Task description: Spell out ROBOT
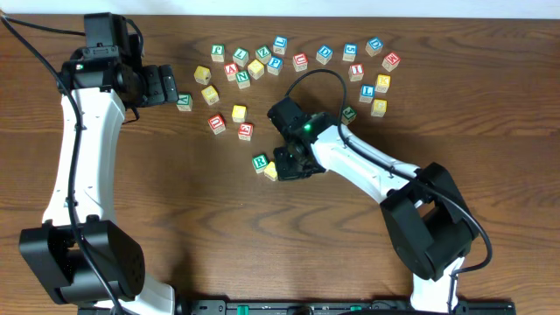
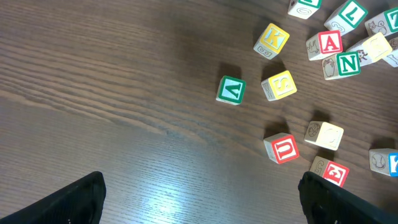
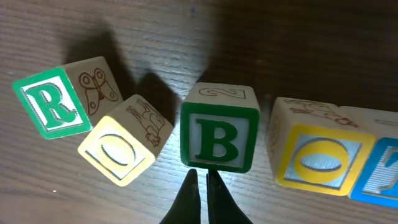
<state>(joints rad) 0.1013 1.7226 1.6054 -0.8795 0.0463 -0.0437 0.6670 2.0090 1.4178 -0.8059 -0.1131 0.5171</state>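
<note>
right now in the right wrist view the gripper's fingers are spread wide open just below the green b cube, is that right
Not quite: the right gripper is shut, its jaws closed together rather than spread wide open. The rest holds: it sits just below the green B cube in the picture. The right wrist view shows it.

Looking straight down from high above the table (image 1: 175,219) in the overhead view, taking in both arms and the whole scatter of letter cubes. Looking down at a slant from farther up in the left wrist view, framing wood between the left gripper (image 2: 205,202) tips at the bottom corners, sharing the red A (image 2: 330,43) and green N (image 2: 348,63) with the overhead. Hanging very near the wood in the right wrist view, facing down past the right gripper (image 3: 202,177), filling the frame with the R cube (image 3: 53,102), a yellow cube (image 3: 118,152) and the B cube (image 3: 219,140), sharing the first two with the overhead.
</note>
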